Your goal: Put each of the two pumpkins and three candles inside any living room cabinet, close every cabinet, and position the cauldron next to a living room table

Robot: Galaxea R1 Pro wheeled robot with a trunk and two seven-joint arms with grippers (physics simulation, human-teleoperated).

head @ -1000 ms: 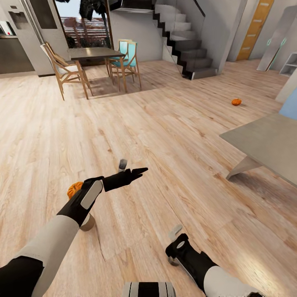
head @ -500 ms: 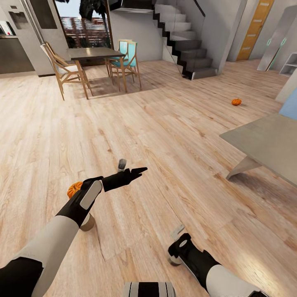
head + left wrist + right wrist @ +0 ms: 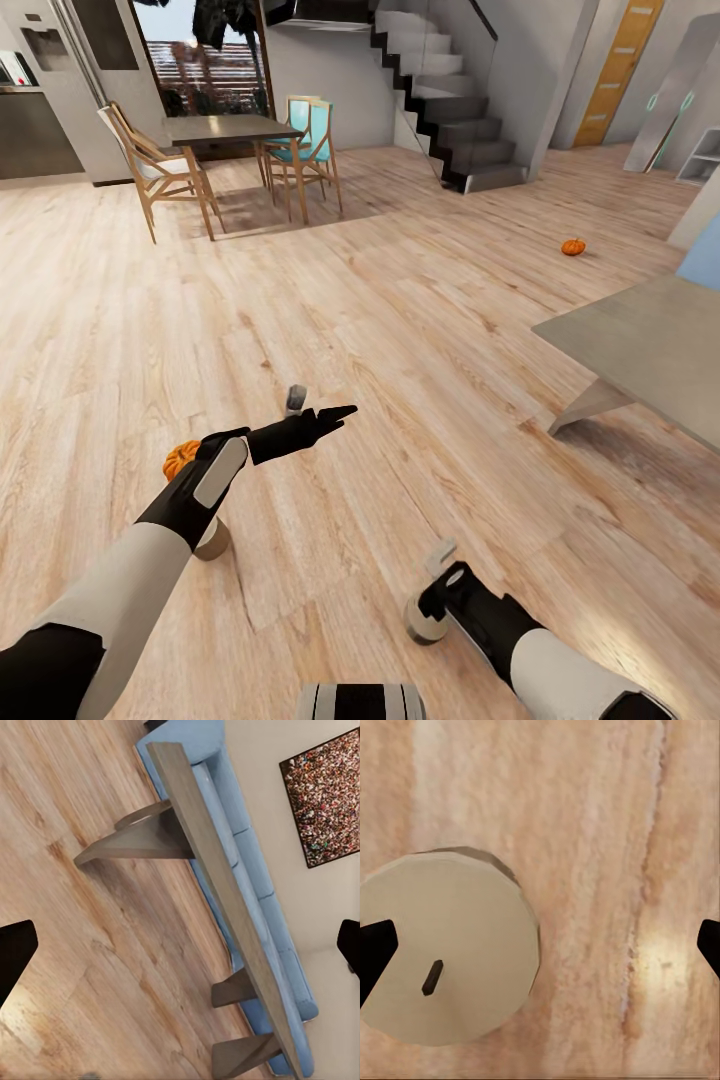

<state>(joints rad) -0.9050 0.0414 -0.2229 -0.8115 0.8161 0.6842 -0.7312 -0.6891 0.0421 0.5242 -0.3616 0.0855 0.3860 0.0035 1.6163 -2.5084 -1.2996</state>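
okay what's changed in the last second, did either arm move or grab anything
The right gripper has slid slightly forward, over a candle standing on the floor; its fingers are open and it holds nothing. The left gripper, both pumpkins and the table stayed put.

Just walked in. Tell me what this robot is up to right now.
It is on the wood floor of the living room, going for a candle. The right gripper hangs open just above one pale round candle, seen from the top with its dark wick; nothing is gripped yet. The left gripper is open and empty, held out forward. Another candle stands by it, and a third shows under the left forearm, beside a pumpkin. The second pumpkin lies far off, beyond the grey table.
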